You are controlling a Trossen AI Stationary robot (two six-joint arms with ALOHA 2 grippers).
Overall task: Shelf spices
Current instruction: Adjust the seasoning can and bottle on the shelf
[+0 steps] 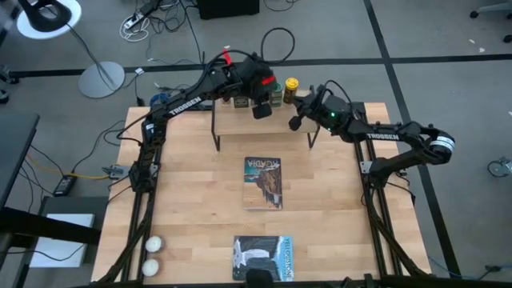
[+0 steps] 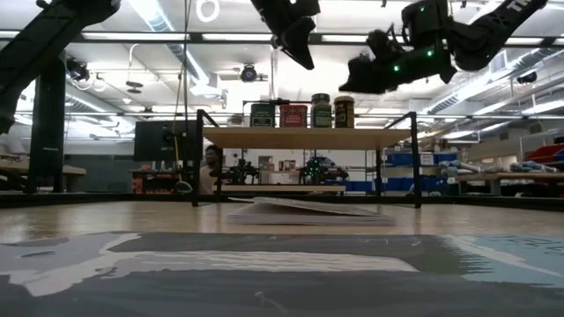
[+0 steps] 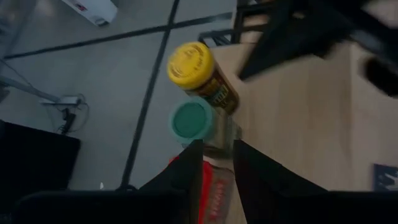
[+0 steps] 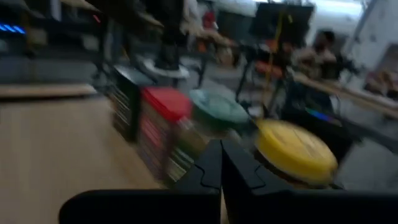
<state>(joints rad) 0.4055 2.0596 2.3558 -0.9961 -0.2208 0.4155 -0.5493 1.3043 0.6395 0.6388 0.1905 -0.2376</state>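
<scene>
**A:** How does the left gripper [image 1: 262, 110] sit?

**B:** Its arm reaches in from the table's left edge and bends over the shelf [image 1: 240, 120]. The gripper hangs above the row of spices, pointing down. In its wrist view the two fingers [image 3: 189, 165] stand slightly apart with nothing between them; the red tin [image 3: 214, 193] lies just below them.

**A:** And the right gripper [image 1: 295, 122]?

**B:** That arm stretches from the table's right side toward the shelf's right end. The gripper is clenched, fingers pressed together on nothing, hovering above the board near the yellow-lidded jar [image 1: 291, 85].

**A:** Where are the spices?

**B:** On the shelf, along its far edge. The low view shows four upright in a tight row: a dark square tin [image 2: 262, 114], the red tin, a green jar [image 2: 321, 111], then the yellow-lidded jar. The tiny pale jar [image 2: 234, 121] seems to show left of them, too small to be sure.

**A:** And the shelf?

**B:** It stands at the far middle of the table [image 1: 192, 200], a light board on thin black legs.
</scene>
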